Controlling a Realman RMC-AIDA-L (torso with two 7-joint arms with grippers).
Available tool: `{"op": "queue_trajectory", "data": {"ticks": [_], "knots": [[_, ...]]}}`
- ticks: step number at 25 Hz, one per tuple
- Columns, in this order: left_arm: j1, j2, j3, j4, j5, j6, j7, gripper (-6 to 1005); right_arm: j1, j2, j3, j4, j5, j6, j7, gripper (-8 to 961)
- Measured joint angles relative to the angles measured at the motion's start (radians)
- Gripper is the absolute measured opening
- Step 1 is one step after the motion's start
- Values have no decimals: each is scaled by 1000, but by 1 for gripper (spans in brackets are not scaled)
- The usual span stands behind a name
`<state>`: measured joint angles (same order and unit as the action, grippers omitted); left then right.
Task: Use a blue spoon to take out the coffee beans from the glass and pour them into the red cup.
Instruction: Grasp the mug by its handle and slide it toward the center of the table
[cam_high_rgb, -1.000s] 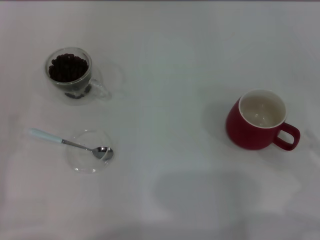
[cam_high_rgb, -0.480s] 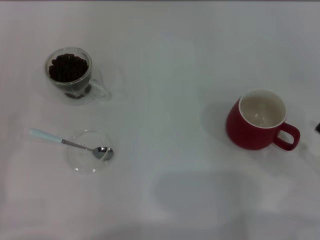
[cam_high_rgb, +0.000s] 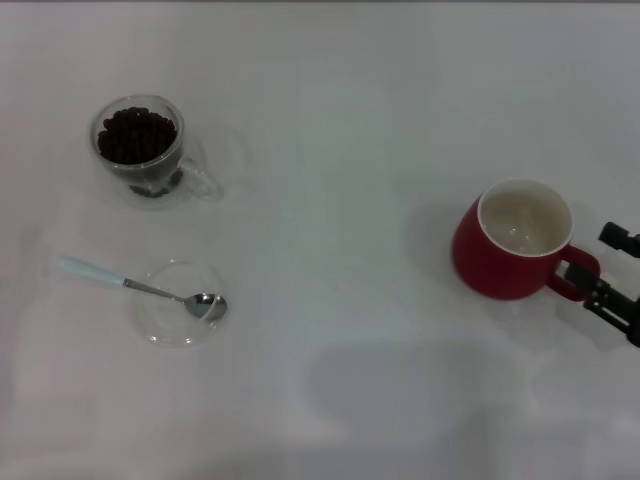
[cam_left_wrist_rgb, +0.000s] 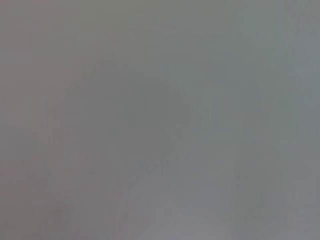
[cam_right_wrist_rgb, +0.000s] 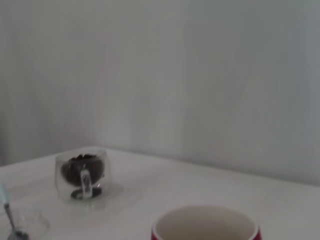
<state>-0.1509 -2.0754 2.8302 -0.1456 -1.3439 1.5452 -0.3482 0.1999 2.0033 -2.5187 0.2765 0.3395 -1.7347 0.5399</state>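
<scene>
The glass (cam_high_rgb: 143, 150) with the coffee beans (cam_high_rgb: 137, 135) stands at the far left of the white table. The blue spoon (cam_high_rgb: 140, 287) lies nearer me, its metal bowl on a clear saucer (cam_high_rgb: 178, 303) and its pale handle pointing left. The red cup (cam_high_rgb: 514, 240) stands upright and empty at the right, handle to the right. My right gripper (cam_high_rgb: 601, 268) is open at the right edge, just beyond the handle, not touching it. The right wrist view shows the glass (cam_right_wrist_rgb: 80, 175), the cup's rim (cam_right_wrist_rgb: 205, 223) and the spoon (cam_right_wrist_rgb: 8, 215). My left gripper is out of view.
The white table (cam_high_rgb: 330, 200) runs across the whole head view. A plain pale wall (cam_right_wrist_rgb: 200, 75) stands behind the table in the right wrist view. The left wrist view shows only a blank grey surface.
My right gripper has come into the head view from the right edge and now sits beside the red cup's handle. The glass, spoon and cup have not moved.
</scene>
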Motion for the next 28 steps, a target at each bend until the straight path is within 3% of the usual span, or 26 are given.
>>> {"op": "queue_trajectory", "data": {"ticks": [7, 19, 21, 28], "knots": [[-3, 0, 0, 0, 0, 0, 0, 622, 17, 0, -19, -46, -12, 84, -13, 640], [-6, 2, 0, -2, 0, -7, 0, 623, 18, 0, -29, -58, -37, 83, -43, 635], [-6, 2, 0, -2, 0, -7, 0, 623, 18, 0, -29, -64, -41, 84, -51, 479], [-4, 2, 0, -3, 0, -7, 0, 622, 17, 0, -23, -74, -41, 86, -61, 393]]}}
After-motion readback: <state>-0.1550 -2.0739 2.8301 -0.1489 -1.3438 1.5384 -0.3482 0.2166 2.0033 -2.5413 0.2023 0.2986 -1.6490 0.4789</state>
